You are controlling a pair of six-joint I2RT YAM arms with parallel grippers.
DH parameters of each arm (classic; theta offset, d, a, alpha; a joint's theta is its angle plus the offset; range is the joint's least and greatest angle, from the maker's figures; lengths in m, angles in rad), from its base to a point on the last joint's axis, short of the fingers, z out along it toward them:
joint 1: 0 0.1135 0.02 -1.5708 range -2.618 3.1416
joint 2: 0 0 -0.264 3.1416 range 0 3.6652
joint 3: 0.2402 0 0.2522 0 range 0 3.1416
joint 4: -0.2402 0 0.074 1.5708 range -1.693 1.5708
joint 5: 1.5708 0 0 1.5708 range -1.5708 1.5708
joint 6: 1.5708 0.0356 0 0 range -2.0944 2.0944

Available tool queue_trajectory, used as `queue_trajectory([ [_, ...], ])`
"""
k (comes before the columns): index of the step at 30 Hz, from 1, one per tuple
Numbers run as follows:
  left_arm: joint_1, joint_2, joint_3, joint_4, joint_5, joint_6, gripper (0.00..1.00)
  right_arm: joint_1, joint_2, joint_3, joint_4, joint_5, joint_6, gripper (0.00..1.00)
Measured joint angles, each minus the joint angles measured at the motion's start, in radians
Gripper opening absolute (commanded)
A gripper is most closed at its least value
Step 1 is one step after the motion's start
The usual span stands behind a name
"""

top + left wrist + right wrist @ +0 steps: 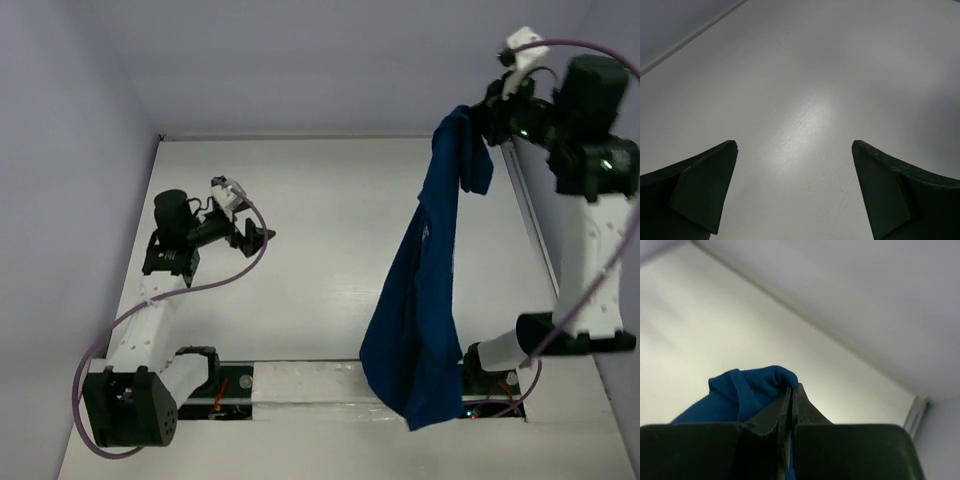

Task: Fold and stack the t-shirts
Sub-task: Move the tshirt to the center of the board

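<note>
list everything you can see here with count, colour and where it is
t-shirt: one, dark blue, hanging in the air over the right side of the table, its lower edge down by the right arm's base
table: one, white, under both arms
walls: pale grey-lilac, on the left, far and right sides
cables: two, purple, one looping along each arm
left arm: one, white with black joints, near left
right arm: one, white with black joints, raised at the right
left gripper: one, black, open and empty, well above the left of the table
right gripper: one, black, shut on the t-shirt, high at the far right
</note>
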Motion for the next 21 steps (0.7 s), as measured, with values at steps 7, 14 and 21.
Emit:
queue_trajectory([
  [7, -0.194, 0.061, 0.085, -0.043, 0.037, 0.029, 0.99, -0.004, 0.290, -0.272, 0.034, 0.090, -0.004, 0.00],
  [14, -0.301, 0.123, 0.096, -0.036, 0.003, 0.028, 0.95, -0.003, 0.486, -0.297, 0.040, 0.127, -0.003, 0.00],
  [21, -0.531, 0.270, 0.178, -0.025, -0.122, 0.006, 0.99, -0.003, 0.599, -0.260, 0.083, 0.247, 0.014, 0.00],
])
